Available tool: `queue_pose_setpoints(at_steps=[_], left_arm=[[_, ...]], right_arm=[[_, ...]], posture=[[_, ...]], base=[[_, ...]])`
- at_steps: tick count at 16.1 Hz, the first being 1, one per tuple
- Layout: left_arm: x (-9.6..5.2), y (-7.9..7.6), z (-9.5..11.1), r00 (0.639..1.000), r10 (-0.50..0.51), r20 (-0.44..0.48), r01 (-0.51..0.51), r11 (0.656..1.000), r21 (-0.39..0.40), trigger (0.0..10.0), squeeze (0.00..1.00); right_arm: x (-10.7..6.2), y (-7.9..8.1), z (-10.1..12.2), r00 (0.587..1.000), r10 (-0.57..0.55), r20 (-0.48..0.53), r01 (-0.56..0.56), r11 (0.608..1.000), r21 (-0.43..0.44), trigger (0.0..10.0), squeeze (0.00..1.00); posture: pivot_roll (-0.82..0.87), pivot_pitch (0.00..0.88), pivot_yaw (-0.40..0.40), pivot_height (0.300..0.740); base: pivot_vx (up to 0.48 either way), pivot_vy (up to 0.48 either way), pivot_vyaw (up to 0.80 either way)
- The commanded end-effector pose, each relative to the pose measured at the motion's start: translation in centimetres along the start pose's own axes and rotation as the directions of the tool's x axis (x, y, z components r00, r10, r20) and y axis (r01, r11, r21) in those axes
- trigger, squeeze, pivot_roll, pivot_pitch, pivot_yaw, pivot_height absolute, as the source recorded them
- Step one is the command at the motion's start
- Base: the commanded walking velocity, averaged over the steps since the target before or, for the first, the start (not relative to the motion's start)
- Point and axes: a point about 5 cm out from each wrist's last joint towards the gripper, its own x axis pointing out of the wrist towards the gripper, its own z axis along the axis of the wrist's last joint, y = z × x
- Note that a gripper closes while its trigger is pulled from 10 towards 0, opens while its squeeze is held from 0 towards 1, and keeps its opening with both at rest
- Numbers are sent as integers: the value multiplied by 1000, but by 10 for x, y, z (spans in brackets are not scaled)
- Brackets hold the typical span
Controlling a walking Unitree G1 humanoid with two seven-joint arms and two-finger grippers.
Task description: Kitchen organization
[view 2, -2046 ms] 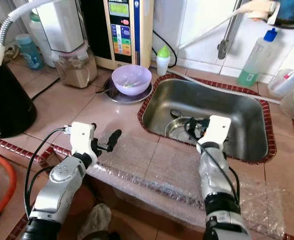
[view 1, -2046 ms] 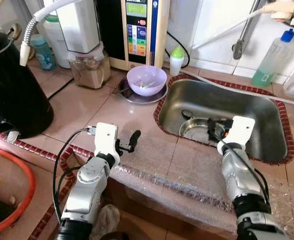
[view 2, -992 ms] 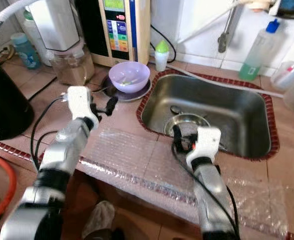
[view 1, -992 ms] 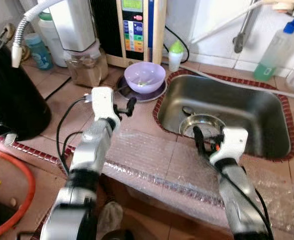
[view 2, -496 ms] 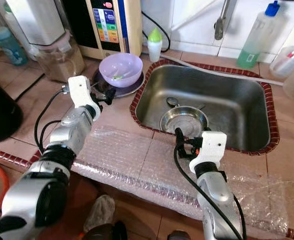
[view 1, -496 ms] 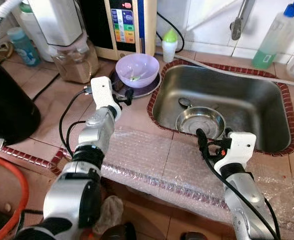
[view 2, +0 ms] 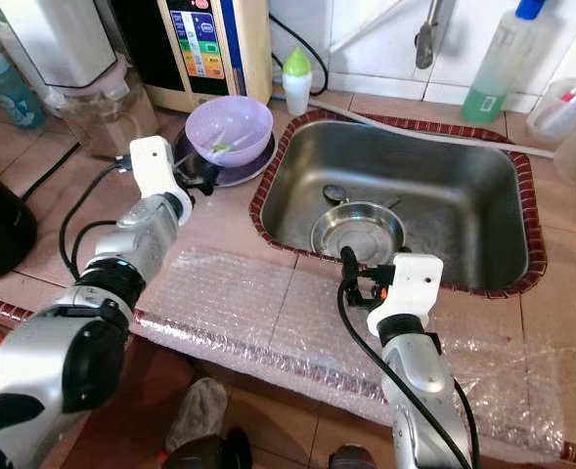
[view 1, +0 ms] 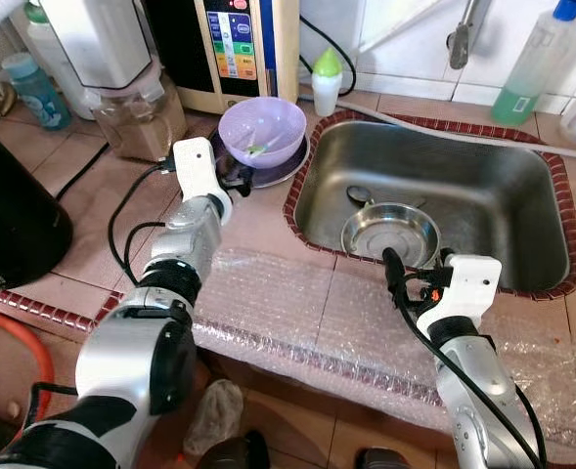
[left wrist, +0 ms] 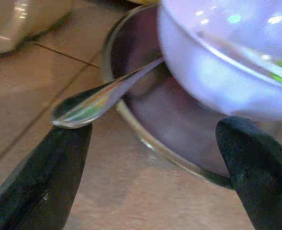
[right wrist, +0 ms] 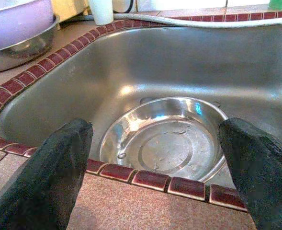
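The left end effector, fingers wide, sits low at the plate rim, likely to take the spoon. The right end effector, also wide, faces the sink and its steel bowl.

One lilac bowl sits on one metal plate, with one spoon resting on its rim. One steel bowl lies in the one sink. At the back stand two soap bottles, one small white bottle and one jar. One bubble-wrap sheet covers the bench edge.
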Motion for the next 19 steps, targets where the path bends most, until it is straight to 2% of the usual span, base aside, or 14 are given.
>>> queue_pose_setpoints(at_steps=[1, 4, 10, 15, 19], left_arm=[[-1, 10, -11, 996, 47, -76, -45, 999, 26, 10000, 0], [-1, 15, -17, 991, 62, -117, -60, 998, 21, 10000, 0], [-2, 23, -11, 990, 71, -125, -67, 997, 34, 10000, 0], [-5, 38, -7, 984, 104, -144, -96, 994, 61, 10000, 0], [-12, 48, -12, 978, 126, -166, -114, 990, 78, 10000, 0]], right_arm=[[-3, 2, -11, 998, -2, -65, 2, 1000, 13, 10000, 0], [2, 4, -11, 998, 4, -60, -3, 1000, 17, 10000, 0], [10, 6, -13, 998, 13, -57, -12, 1000, 21, 10000, 0], [16, 6, -14, 999, 16, -49, -15, 1000, 24, 10000, 0], [19, 5, -15, 999, 15, -48, -13, 1000, 23, 10000, 0]], posture=[[-167, 141, 128, 740], [-153, 128, 129, 740], [-124, 105, 130, 740], [-104, 86, 133, 740], [-89, 80, 133, 740]], base=[[0, 0, 0], [0, 0, 0], [0, 0, 0], [0, 0, 0], [0, 0, 0]])
